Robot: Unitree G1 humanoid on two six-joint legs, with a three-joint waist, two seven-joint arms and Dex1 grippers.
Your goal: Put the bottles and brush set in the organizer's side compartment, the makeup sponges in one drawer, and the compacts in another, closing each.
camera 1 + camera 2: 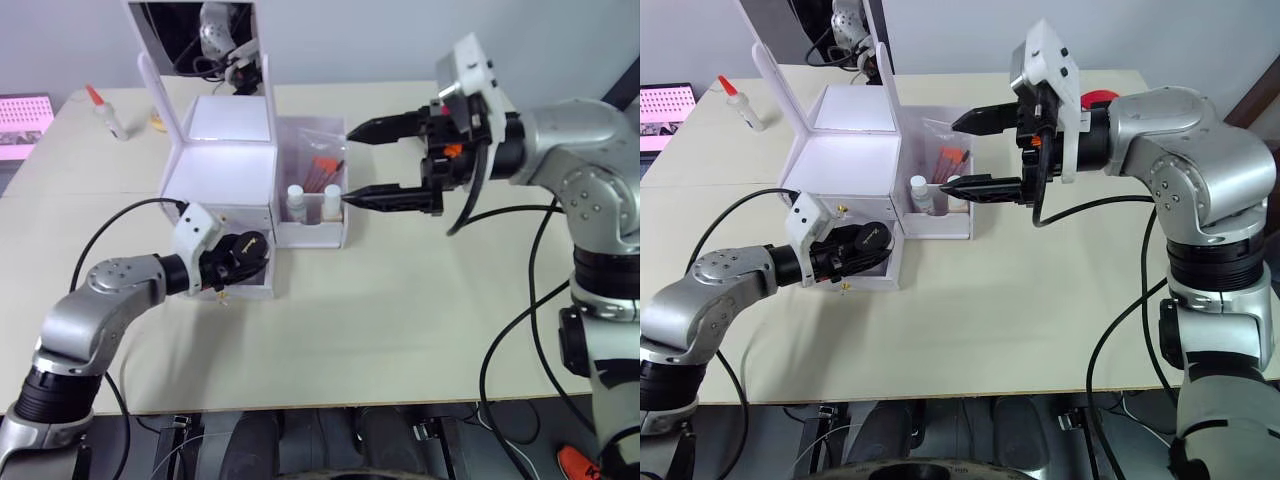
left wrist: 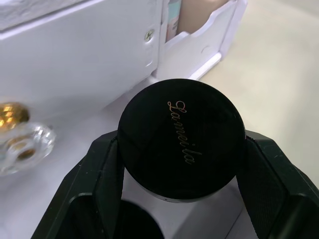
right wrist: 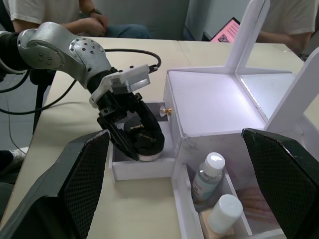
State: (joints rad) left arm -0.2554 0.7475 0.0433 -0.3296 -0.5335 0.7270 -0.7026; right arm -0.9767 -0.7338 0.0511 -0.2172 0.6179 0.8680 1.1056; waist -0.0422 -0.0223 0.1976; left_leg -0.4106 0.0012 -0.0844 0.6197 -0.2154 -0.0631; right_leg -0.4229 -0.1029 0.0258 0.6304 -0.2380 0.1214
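1. Left eye view: white makeup organizer (image 1: pixel 232 150) at upper centre of the frame on a beige table (image 1: pixel 400 320), with an upright mirror (image 1: pixel 195 35) on top. Side compartment (image 1: pixel 318 200) on the organizer's right, just right of centre, holding two white-capped bottles (image 1: pixel 296 198) at the front and a clear-bagged brush set (image 1: pixel 325 165) with orange and red handles behind. Left gripper (image 1: pixel 240 255) at lower left of centre, fingers clamped on a round black compact (image 1: pixel 243 250), held over an open bottom drawer (image 1: pixel 245 290). Right gripper (image 1: pixel 375 165) at upper right, spread wide and holding nothing, hovering just right of the side compartment. Small squeeze bottle with red tip (image 1: pixel 105 112) at upper left, apart from the organizer.

2. Right eye view: same scene. Pink-lit screen (image 1: pixel 665 110) at the far left edge; a red object (image 1: pixel 1098 98) partly hidden behind the right arm near top centre.

3. Left wrist view: black compact lid with gold script lettering (image 2: pixel 182 137) filling the centre, pinched between two black fingers (image 2: pixel 107 174) at lower left and lower right. White drawer front above, with a gold and crystal knob (image 2: pixel 17 132) at the left edge.

4. Right wrist view: two broad black fingers (image 3: pixel 75 184) far apart at the lower corners, nothing between them. Left gripper with the compact inside the open drawer at left centre. Two bottles in the side compartment at bottom centre. Seated people (image 3: pixel 65 17) along the top edge.
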